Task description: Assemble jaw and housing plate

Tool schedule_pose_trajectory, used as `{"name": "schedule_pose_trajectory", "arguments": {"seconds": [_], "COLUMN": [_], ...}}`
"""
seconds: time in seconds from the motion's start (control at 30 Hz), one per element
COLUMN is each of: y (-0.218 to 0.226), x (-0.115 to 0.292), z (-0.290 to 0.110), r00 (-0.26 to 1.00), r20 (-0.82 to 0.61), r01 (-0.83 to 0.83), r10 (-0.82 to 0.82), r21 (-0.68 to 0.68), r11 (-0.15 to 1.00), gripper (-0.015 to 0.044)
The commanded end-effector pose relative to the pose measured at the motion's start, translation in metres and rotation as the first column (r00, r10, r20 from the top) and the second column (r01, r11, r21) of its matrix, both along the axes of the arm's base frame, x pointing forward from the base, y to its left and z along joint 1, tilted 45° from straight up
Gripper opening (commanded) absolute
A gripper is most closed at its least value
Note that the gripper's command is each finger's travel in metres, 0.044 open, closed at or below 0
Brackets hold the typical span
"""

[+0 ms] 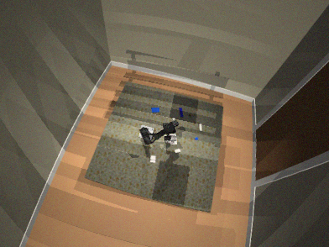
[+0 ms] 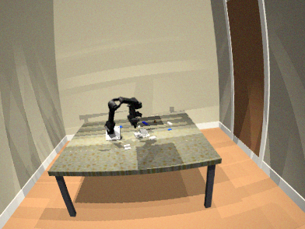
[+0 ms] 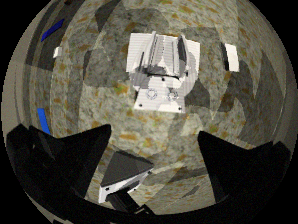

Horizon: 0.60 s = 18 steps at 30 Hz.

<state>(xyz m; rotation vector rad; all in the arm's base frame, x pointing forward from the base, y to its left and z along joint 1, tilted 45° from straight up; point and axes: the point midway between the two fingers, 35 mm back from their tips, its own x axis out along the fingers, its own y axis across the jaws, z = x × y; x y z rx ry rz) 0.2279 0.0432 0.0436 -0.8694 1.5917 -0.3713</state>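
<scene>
The white mechanism base (image 3: 135, 52) (image 1: 173, 142) (image 2: 145, 134) stands on the table. In the wrist view its left jaw (image 3: 152, 50) and right jaw (image 3: 183, 50) stand side by side, pointing away from me, roughly parallel. The pale housing plate (image 3: 162, 86) appears to lie across their geared ends, with two round stub ends showing near its lower edge. It looks level, but I cannot tell whether it is fully closed; the pins and gear teeth are hidden. My gripper (image 3: 156, 132) (image 2: 135, 125) is open and empty, above and on the near side of the mechanism, apart from it.
A white block (image 3: 231, 57) (image 1: 177, 150) lies right of the mechanism. A dark blue bar (image 3: 52, 30) (image 1: 181, 112) and a blue block (image 3: 43, 121) (image 1: 155, 110) lie left. Another white piece (image 1: 153, 159) (image 2: 127, 146) lies nearer the table's front. My arm's base (image 2: 113, 133) stands behind the gripper.
</scene>
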Motion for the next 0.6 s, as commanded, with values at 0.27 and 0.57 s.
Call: {"name": "schedule_pose_trajectory", "arguments": {"seconds": [0.27, 0.57], "y": [0.0276, 0.0276], "x": [-0.0265, -0.0265], "z": [0.0267, 0.0267], "r00": [1.0, 1.0], "r20": [0.014, 0.014], "r01": [0.002, 0.002], "r10": [-0.002, -0.002], "r21": [0.011, 0.011], "r11": [1.0, 1.0], "gripper": [0.044, 0.044]}}
